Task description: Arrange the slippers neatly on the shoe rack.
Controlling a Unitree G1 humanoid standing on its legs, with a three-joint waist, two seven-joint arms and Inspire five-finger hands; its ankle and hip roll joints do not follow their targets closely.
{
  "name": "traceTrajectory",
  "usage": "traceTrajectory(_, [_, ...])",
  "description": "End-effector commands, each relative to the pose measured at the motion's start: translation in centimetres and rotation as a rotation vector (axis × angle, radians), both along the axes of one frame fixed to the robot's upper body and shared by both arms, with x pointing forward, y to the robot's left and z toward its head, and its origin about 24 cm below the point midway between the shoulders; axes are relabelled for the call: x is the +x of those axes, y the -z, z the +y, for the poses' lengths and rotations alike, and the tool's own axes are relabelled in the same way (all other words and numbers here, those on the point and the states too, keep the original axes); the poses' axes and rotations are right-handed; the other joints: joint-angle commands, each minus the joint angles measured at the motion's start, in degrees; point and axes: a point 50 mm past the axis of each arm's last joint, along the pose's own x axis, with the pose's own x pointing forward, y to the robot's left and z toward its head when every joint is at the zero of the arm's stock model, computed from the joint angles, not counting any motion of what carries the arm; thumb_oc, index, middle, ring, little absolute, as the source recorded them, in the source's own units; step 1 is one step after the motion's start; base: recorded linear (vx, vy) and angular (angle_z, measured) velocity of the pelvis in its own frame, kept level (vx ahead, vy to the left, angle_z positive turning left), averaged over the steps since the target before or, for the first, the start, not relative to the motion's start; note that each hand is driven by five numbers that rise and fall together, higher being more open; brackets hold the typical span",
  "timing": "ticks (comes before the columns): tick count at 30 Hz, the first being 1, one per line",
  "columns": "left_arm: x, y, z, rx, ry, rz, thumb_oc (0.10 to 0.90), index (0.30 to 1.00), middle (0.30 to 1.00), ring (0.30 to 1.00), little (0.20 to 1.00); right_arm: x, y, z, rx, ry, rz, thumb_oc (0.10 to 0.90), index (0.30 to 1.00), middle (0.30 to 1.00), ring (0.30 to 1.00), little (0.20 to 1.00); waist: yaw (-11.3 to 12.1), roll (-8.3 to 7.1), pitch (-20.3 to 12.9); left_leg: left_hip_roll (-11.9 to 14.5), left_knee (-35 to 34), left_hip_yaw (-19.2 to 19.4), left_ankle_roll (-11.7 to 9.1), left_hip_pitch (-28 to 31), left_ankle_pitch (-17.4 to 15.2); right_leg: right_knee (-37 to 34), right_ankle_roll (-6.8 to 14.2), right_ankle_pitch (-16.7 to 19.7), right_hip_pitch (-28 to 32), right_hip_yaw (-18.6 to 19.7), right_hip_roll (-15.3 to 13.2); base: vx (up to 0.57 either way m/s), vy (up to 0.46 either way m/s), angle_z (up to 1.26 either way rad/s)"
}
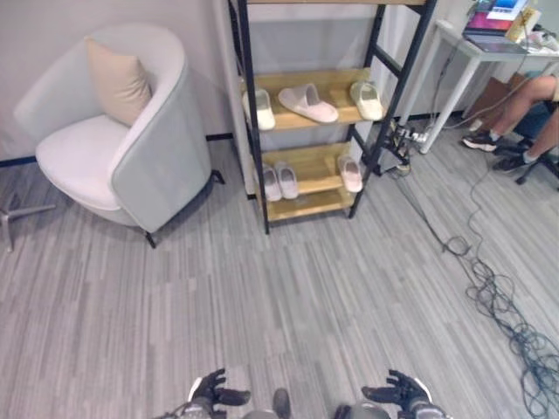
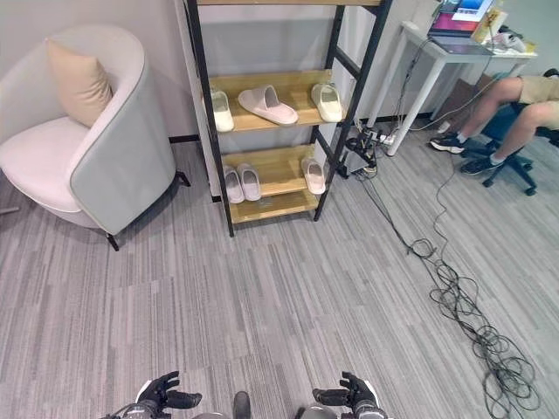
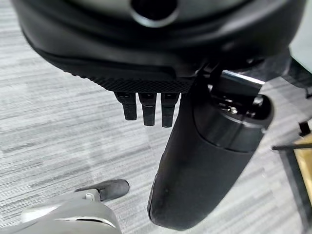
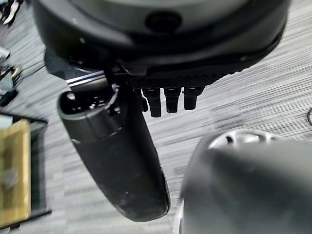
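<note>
Six slippers: you see three on the shoe rack (image 1: 301, 179) upper shelf, three on the lower.
Upper shelf: middle slipper (image 1: 307, 102) lies askew, likely your next fix.
Lower shelf: pair (image 1: 279, 182) at left edge, single slipper (image 1: 350, 173) at right.
Left hand (image 1: 210, 392): relaxed, fingers spread, holding nothing.
Right hand (image 1: 400, 390): likewise, low, well short of the rack.
Room: grey striped floor (image 1: 288, 288), armchair (image 1: 113, 131), white table (image 1: 489, 52), seated person (image 1: 524, 109).

Grey striped carpet floor (image 1: 288, 297) w/ pale wall (image 1: 52, 26) behind. Rounded grey-white armchair (image 1: 131, 140) at left held a beige cushion (image 1: 116, 83). White desk (image 1: 476, 52) stood at far right, seated person (image 1: 533, 100) beside it; cables (image 1: 498, 297) trailed across the floor.
</note>
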Motion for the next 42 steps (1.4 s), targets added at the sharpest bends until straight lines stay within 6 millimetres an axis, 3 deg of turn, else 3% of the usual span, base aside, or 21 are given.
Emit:
traceTrajectory(1, [1.2,-0.4,-0.6,0.005,0.076,-0.043,0.800,0.900,0.900,0.900,0.900,0.0,-0.7,-2.7,-0.074,0.016,-0.013,0.800,0.900,0.900,0.900,0.900,-1.8,-0.58,0.5,2.6,4.4,-2.5,-7.8,6.5,-7.2,-6.6,2.0,8.9,-1.3,0.0,0.5,0.43,-0.100,0.42])
traceTrajectory(6, [-0.3,0.2,-0.8,-0.005,0.072,0.007,0.800,0.900,0.900,0.900,0.900,-1.6,-0.2,-2.8,-0.069,0.020,0.025,0.800,0.900,0.900,0.900,0.900,-2.9,-0.65,-0.8,3.6,5.5,-5.0,-8.9,10.9,-9.6,-5.8,1.4,10.4,-0.7,-0.3,0.9,0.40,-0.124,0.55])
traceTrajectory(8, [-0.8,0.4,-1.2,-0.020,0.077,0.027,0.800,0.900,0.900,0.900,0.900,-2.1,-0.1,-3.0,-0.071,0.024,0.041,0.800,0.900,0.900,0.900,0.900,-3.3,0.39,-2.2,6.1,11.7,-5.4,-11.3,10.4,-6.4,-4.2,-0.5,8.5,0.9,-0.3,3.2,0.36,-0.189,0.47])
traceTrajectory(10, [-0.2,0.3,-1.5,-0.032,0.077,0.006,0.800,0.900,0.900,0.900,0.900,-1.6,-0.3,-3.1,-0.070,0.032,0.016,0.800,0.900,0.900,0.900,0.900,-2.5,-0.21,-1.4,7.1,24.7,-4.8,-12.9,4.7,0.5,-4.6,-2.7,6.3,4.2,-0.2,4.2,0.20,-0.182,0.19])
traceTrajectory(11, [-0.2,0.3,-1.5,-0.032,0.077,0.006,0.800,0.900,0.900,0.900,0.900,-1.5,-0.4,-3.1,-0.070,0.032,0.015,0.800,0.900,0.900,0.900,0.900,-2.6,-0.06,-1.4,7.3,25.5,-5.0,-13.0,4.2,0.1,-4.6,-2.8,6.3,4.1,-0.4,4.3,0.12,-0.158,0.08])
traceTrajectory(12, [0.4,0.1,-1.5,-0.032,0.073,-0.017,0.800,0.900,0.900,0.900,0.900,-1.2,-0.5,-3.2,-0.072,0.039,0.003,0.800,0.900,0.900,0.900,0.900,-2.1,-0.84,-0.6,7.7,31.7,-4.5,-13.2,1.1,2.8,-4.6,-3.9,5.4,5.4,-0.1,4.4,0.18,-0.202,-0.17])
traceTrajectory(13, [1.1,-0.2,-1.6,-0.035,0.076,-0.040,0.800,0.900,0.900,0.900,0.900,-1.2,-0.5,-3.5,-0.084,0.049,0.014,0.800,0.900,0.900,0.900,0.900,-0.8,-2.10,0.5,9.2,37.7,-1.0,-12.1,-3.3,3.0,-5.3,-5.4,3.3,8.3,-0.1,4.7,0.27,-0.252,-0.26])
traceTrajectory(14, [1.6,-0.3,-1.6,-0.034,0.078,-0.056,0.800,0.900,0.900,0.900,0.900,-1.3,-0.5,-3.6,-0.089,0.050,0.021,0.800,0.900,0.900,0.900,0.900,0.0,-2.53,0.9,9.6,38.6,0.1,-11.5,-5.8,2.6,-5.6,-5.8,2.5,9.6,0.1,5.0,0.34,-0.224,-0.29])
traceTrajectory(17, [2.0,-0.4,-1.9,-0.028,0.084,-0.068,0.800,0.900,0.900,0.900,0.900,-1.2,-0.4,-3.4,-0.085,0.049,0.020,0.800,0.900,0.900,0.900,0.900,2.4,-2.69,1.2,7.9,32.6,2.6,-9.8,-12.9,-1.1,-7.8,-5.4,0.0,14.2,1.0,6.9,0.36,-0.074,0.11])
traceTrajectory(19, [1.8,-0.4,-1.8,-0.028,0.084,-0.059,0.800,0.900,0.900,0.900,0.900,-1.3,-0.4,-3.4,-0.086,0.045,0.027,0.800,0.900,0.900,0.900,0.900,3.3,-2.37,0.5,7.2,24.1,3.4,-9.4,-15.0,-0.7,-8.5,-5.0,-1.6,15.5,1.4,7.8,0.35,0.034,0.13])
traceTrajectory(23, [1.1,-0.2,-1.3,-0.017,0.088,-0.041,0.800,0.900,0.900,0.900,0.900,-1.1,-0.4,-3.2,-0.094,0.026,0.025,0.800,0.900,0.900,0.900,0.900,6.0,-1.04,0.4,5.4,11.8,3.4,-10.4,-18.1,6.9,-8.8,-5.1,-4.9,20.7,4.3,11.5,0.40,0.062,-0.01])
traceTrajectory(24, [0.9,-0.2,-1.3,-0.018,0.082,-0.036,0.800,0.900,0.900,0.900,0.900,-0.8,-0.4,-3.1,-0.093,0.018,0.016,0.800,0.900,0.900,0.900,0.900,6.5,-1.19,0.5,5.4,11.6,4.1,-10.6,-19.1,7.9,-8.6,-5.2,-5.7,22.2,5.0,11.9,0.38,0.086,-0.35])
traceTrajectory(26, [0.2,0.0,-1.0,-0.023,0.059,-0.018,0.800,0.900,0.900,0.900,0.900,-1.1,-0.3,-2.9,-0.089,0.012,0.028,0.800,0.900,0.900,0.900,0.900,7.1,-1.52,-0.6,4.9,10.3,4.7,-9.1,-17.1,6.8,-7.6,-5.0,-6.8,23.1,5.5,12.1,0.35,0.104,-0.30])
traceTrajectory(27, [0.1,0.1,-0.9,-0.026,0.044,-0.017,0.800,0.900,0.900,0.900,0.900,-1.2,-0.2,-2.7,-0.085,0.003,0.033,0.800,0.900,0.900,0.900,0.900,7.4,-1.80,-1.0,4.4,10.5,4.3,-8.7,-16.6,6.3,-5.5,-4.7,-7.1,23.1,5.8,11.7,0.33,0.128,-0.28])
traceTrajectory(29, [-0.1,0.1,-0.9,-0.026,0.041,-0.009,0.800,0.900,0.900,0.900,0.900,-1.3,-0.1,-2.4,-0.079,-0.008,0.042,0.800,0.900,0.900,0.900,0.900,7.6,-2.13,-2.1,4.1,9.8,5.6,-7.5,-14.5,4.7,-0.1,-2.0,-6.5,22.2,3.9,9.5,0.23,0.121,-0.16])
traceTrajectory(30, [-0.1,0.1,-0.9,-0.026,0.041,-0.009,0.800,0.900,0.900,0.900,0.900,-1.3,-0.1,-2.4,-0.079,-0.009,0.043,0.800,0.900,0.900,0.900,0.900,7.7,-2.18,-2.1,4.0,9.8,5.7,-7.5,-14.5,4.7,0.2,-2.0,-6.6,22.0,4.0,9.4,0.22,0.161,-0.21])
traceTrajectory(31, [0.5,-0.1,-0.6,-0.017,0.049,-0.023,0.800,0.900,0.900,0.900,0.900,-0.6,-0.2,-2.2,-0.073,-0.022,0.028,0.800,0.900,0.900,0.900,0.900,6.6,-1.95,-1.7,3.5,9.2,5.6,-5.8,-11.6,2.9,12.3,1.2,-0.8,16.5,3.6,6.5,0.22,0.167,-0.27])
traceTrajectory(33, [1.1,-0.4,-0.3,-0.003,0.061,-0.039,0.800,0.900,0.900,0.900,0.900,-0.4,-0.3,-2.2,-0.071,-0.020,0.020,0.800,0.900,0.900,0.900,0.900,5.1,-0.45,-1.3,3.7,8.6,4.7,-4.7,-7.1,0.1,19.5,2.3,2.5,11.3,1.7,3.2,0.36,0.154,0.09])
traceTrajectory(36, [1.4,-0.5,-0.3,-0.002,0.065,-0.051,0.800,0.900,0.900,0.900,0.900,-0.2,-0.4,-2.2,-0.068,-0.017,0.010,0.800,0.900,0.900,0.900,0.900,4.1,0.16,-1.1,3.7,8.0,3.1,-4.9,-4.8,-1.0,16.0,0.8,1.3,9.1,0.9,1.5,0.27,-0.059,0.35])
traceTrajectory(38, [1.7,-0.6,-0.2,0.006,0.082,-0.052,0.800,0.900,0.900,0.900,0.900,0.3,-0.6,-2.3,-0.068,-0.012,-0.007,0.800,0.900,0.900,0.900,0.900,2.7,-0.01,-0.9,3.9,7.8,1.3,-6.1,-2.8,-2.7,6.6,0.1,1.4,6.5,2.3,-0.9,0.34,-0.228,0.32])
traceTrajectory(42, [1.7,-0.6,-0.3,0.020,0.093,-0.050,0.800,0.900,0.900,0.900,0.900,0.4,-0.7,-2.5,-0.069,-0.016,-0.007,0.800,0.900,0.900,0.900,0.900,0.5,-0.58,-0.4,4.4,6.7,-2.5,-7.7,0.9,-5.1,-2.1,2.1,5.6,3.8,10.8,-2.0,0.32,-0.233,0.40])
